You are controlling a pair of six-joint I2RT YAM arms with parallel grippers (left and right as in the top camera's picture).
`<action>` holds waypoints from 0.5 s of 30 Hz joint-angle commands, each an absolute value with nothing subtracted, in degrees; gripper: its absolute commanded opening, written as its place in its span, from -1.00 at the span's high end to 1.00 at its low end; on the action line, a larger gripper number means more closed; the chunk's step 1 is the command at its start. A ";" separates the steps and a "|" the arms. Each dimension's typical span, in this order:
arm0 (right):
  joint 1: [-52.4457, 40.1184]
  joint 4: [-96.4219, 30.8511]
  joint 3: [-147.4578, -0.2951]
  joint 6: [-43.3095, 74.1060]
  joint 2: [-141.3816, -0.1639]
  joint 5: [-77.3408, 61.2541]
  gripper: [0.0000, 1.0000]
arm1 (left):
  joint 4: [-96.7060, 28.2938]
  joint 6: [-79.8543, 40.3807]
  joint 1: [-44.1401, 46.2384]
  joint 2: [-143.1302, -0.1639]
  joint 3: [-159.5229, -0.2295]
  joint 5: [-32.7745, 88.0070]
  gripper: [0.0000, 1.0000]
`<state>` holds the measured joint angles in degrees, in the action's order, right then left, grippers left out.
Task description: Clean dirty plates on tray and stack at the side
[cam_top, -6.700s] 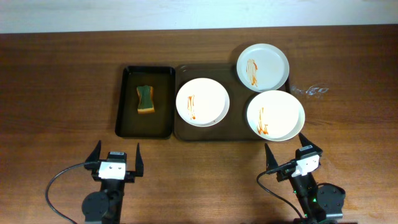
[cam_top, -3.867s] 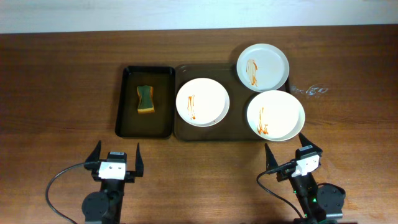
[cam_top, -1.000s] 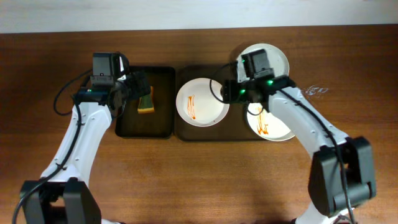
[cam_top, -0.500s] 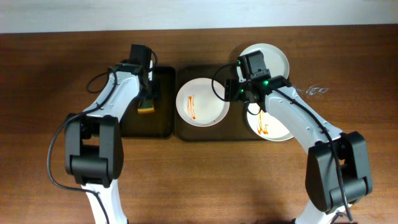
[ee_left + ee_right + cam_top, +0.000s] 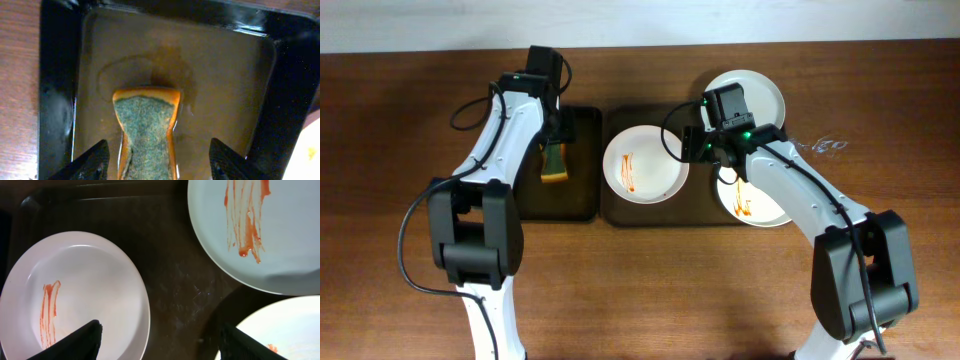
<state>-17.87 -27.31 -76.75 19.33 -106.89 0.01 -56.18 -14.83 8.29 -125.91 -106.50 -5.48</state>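
**Before anything is gripped, slips loom**

One dark rectangular tray holds three round white sauce-streaked plates. Left end effector gapes astride the green-topped yellow sponge; right end effector gapes over a plate rim; a shallow pinch may skid it.

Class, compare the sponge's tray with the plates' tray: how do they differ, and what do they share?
The sponge tray is smaller and glossy black; the plate tray is wider and dull brown. The sponge tray's floor looks wet; the plate tray's looks dry and scuffed. The sponge tray holds one sponge; the plate tray carries three streaked plates. Both are rectangular and rimmed.
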 commanded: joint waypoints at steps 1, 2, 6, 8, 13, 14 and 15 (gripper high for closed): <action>-17.63 -27.14 -76.38 19.62 -107.22 0.69 -0.50 | -55.59 -17.17 7.97 -127.31 -103.31 -7.40 -0.19; -17.63 -27.16 -76.38 19.62 -107.22 0.69 -0.50 | -54.02 -17.15 7.81 -128.27 -101.62 -7.35 -0.20; -17.63 -27.29 -76.38 19.59 -107.22 0.69 -0.50 | -53.74 -15.31 7.77 -131.96 -101.06 -7.33 -0.18; -17.63 -27.38 -76.38 19.59 -107.22 0.69 -0.50 | -53.63 -15.16 7.70 -132.66 -101.06 -7.33 -0.09; -17.63 -27.49 -76.38 19.62 -107.22 0.67 -0.45 | -53.82 -15.18 7.73 -132.94 -101.84 -7.35 1.00; -17.63 -27.57 -76.38 19.62 -107.22 0.67 -0.40 | -54.74 -15.18 7.73 -132.86 -102.74 -7.33 1.00; -17.63 -27.64 -76.38 20.01 -107.22 0.58 -0.34 | -56.31 -15.18 7.73 -132.62 -104.47 -7.33 1.00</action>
<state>-17.87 -27.42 -76.71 19.40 -106.89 0.03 -54.00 -15.44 8.08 -130.85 -101.97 -6.70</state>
